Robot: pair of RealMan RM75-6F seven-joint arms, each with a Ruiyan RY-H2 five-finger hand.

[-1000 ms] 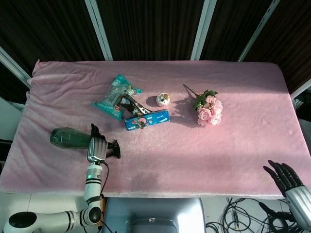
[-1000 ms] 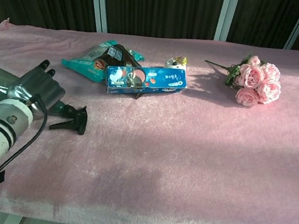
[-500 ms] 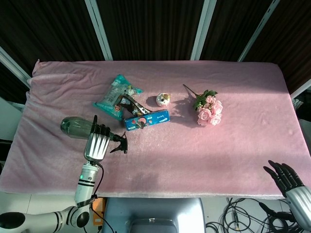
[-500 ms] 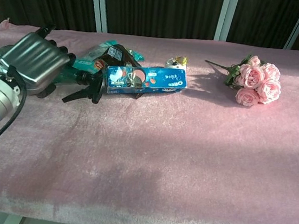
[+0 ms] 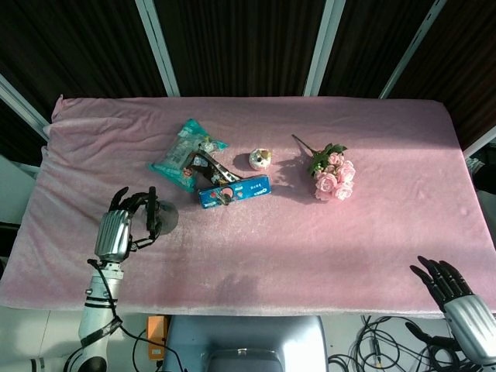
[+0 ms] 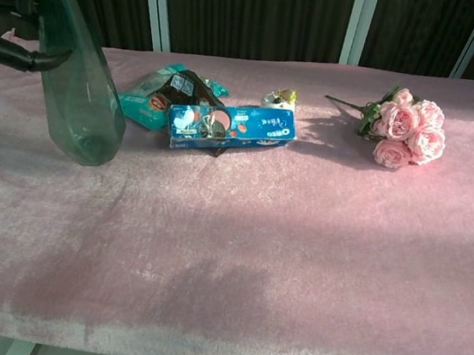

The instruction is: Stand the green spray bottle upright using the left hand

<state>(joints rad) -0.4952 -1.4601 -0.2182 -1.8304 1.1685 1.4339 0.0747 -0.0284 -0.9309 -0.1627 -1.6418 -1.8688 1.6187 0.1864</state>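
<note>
The green spray bottle (image 6: 79, 89) is nearly upright in the chest view, neck up and leaning a little, its round base low over the pink cloth at the left. I cannot tell whether the base touches the cloth. Its black trigger (image 6: 14, 52) juts left near the frame edge. In the head view my left hand (image 5: 116, 230) grips the bottle's upper part, and the bottle's dark base (image 5: 164, 217) shows just right of the fingers. My right hand (image 5: 449, 291) hangs off the table's front right corner, fingers apart and holding nothing.
Behind and right of the bottle lie a teal snack bag (image 5: 182, 153), a blue Oreo box (image 5: 234, 191) and a small round cake cup (image 5: 260, 160). A bunch of pink roses (image 5: 333, 174) lies further right. The pink cloth (image 5: 325, 240) covers the table.
My left hand has swung the bottle from lying on its side to nearly upright, rising and shifting a little left. The right hand has barely moved.
</note>
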